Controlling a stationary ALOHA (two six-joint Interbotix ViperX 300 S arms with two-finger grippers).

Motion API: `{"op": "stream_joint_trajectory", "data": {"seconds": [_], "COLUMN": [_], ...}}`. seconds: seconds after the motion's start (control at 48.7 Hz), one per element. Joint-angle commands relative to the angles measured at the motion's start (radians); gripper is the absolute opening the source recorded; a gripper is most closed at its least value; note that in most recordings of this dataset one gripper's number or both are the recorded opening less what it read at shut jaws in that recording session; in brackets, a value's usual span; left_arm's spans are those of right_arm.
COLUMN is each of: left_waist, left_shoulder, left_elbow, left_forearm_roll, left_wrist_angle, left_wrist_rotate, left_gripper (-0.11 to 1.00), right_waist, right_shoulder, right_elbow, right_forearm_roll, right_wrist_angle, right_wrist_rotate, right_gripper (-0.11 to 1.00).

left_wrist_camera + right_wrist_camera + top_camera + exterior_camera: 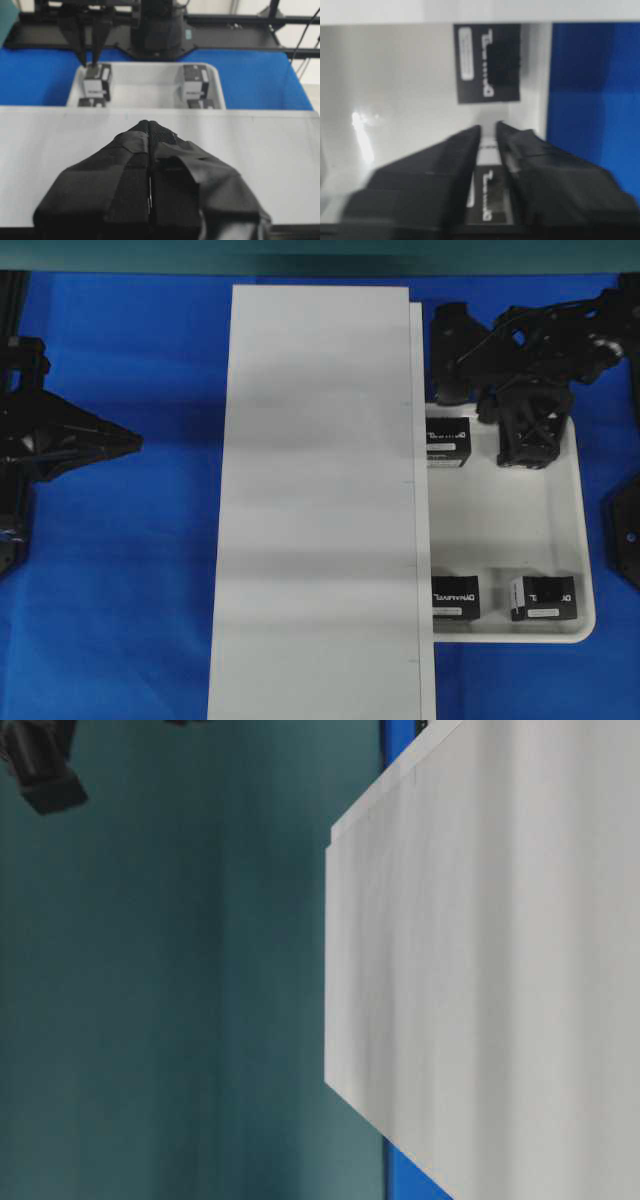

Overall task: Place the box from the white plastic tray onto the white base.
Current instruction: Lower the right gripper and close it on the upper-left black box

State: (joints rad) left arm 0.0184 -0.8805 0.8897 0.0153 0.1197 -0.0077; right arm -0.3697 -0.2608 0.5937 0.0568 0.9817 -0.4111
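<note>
The white base (320,500) lies along the middle of the blue table and also shows in the left wrist view (60,135). The white plastic tray (510,530) sits against its right edge. My right gripper (528,445) is over the tray's far right corner, its fingers opening above one black box (492,200). In the wrist view the right gripper (488,127) points at a second box (487,62). Two more boxes (455,598) (543,598) sit at the tray's near end. My left gripper (135,443) is shut and empty, left of the base.
The tray's raised rim (588,540) stands just right of the box under the right gripper. The right arm's body (520,340) sits behind the tray. Blue cloth (120,590) surrounds the base. In the table-level view the base (500,940) fills the right half.
</note>
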Motion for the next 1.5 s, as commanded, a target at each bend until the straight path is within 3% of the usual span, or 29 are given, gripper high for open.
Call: {"op": "stream_joint_trajectory", "data": {"seconds": [0.0,0.164,0.267,1.479], "left_waist": [0.003,0.000,-0.003,-0.026], "left_shoulder": [0.008,0.009,0.009,0.040], "left_elbow": [-0.029,-0.029,-0.029,-0.032], "left_forearm_roll": [0.002,0.002,0.002,0.002], "left_wrist_angle": [-0.005,-0.005,-0.005,-0.005], "left_wrist_rotate": [0.000,0.000,0.000,-0.003], "left_gripper": [-0.07,-0.07,-0.07,-0.07], "right_waist": [0.003,0.002,-0.003,-0.012], "right_shoulder": [0.034,0.089,0.121,0.281], "right_elbow": [-0.009,0.000,0.005,0.080], "right_forearm_roll": [-0.002,-0.002,0.002,0.025], "right_wrist_angle": [-0.026,-0.054,-0.075,-0.301], "right_wrist_rotate": [-0.011,-0.014,-0.014,-0.014], "right_gripper": [0.39,0.83,0.99,0.99]}}
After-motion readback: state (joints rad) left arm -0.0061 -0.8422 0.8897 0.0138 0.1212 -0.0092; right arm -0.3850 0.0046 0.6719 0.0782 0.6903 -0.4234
